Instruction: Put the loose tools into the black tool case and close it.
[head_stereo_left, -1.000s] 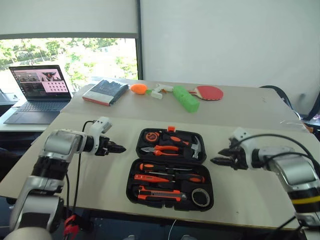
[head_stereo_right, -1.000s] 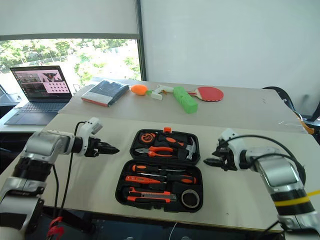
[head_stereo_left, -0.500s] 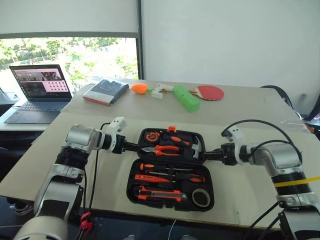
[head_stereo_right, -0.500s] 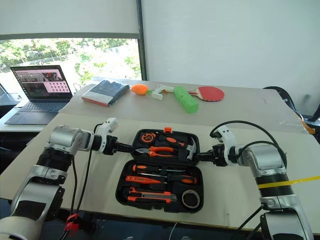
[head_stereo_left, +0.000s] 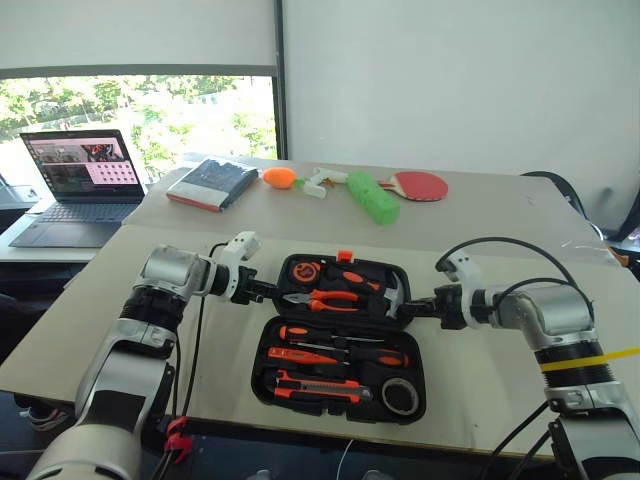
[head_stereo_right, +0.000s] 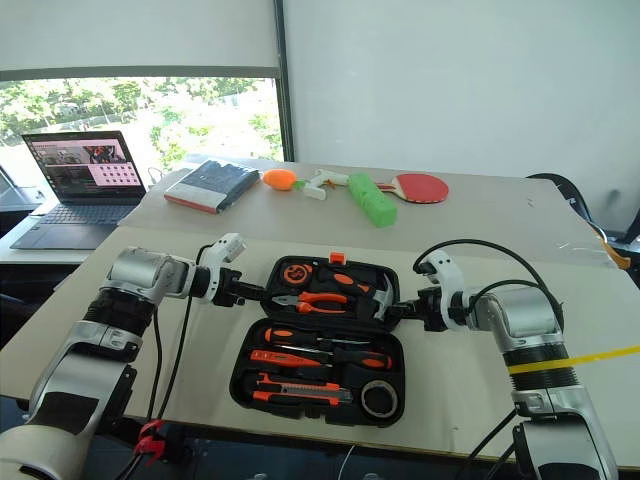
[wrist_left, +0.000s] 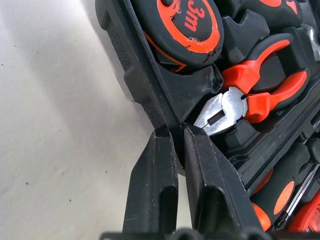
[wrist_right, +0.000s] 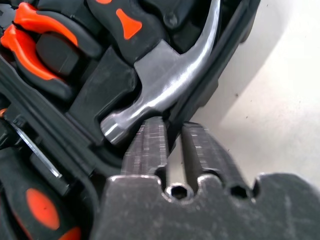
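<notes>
Left wrist view shows left hand (wrist_left: 177, 132) pinching black tool case (wrist_left: 145, 95) rim.

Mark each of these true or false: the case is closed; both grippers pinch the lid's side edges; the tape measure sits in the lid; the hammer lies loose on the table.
1. The case is closed. False: it lies open.
2. The left gripper and right gripper each pinch a side edge of the lid. True.
3. The tape measure sits in the lid. True.
4. The hammer lies loose on the table. False: it sits in the lid.
</notes>
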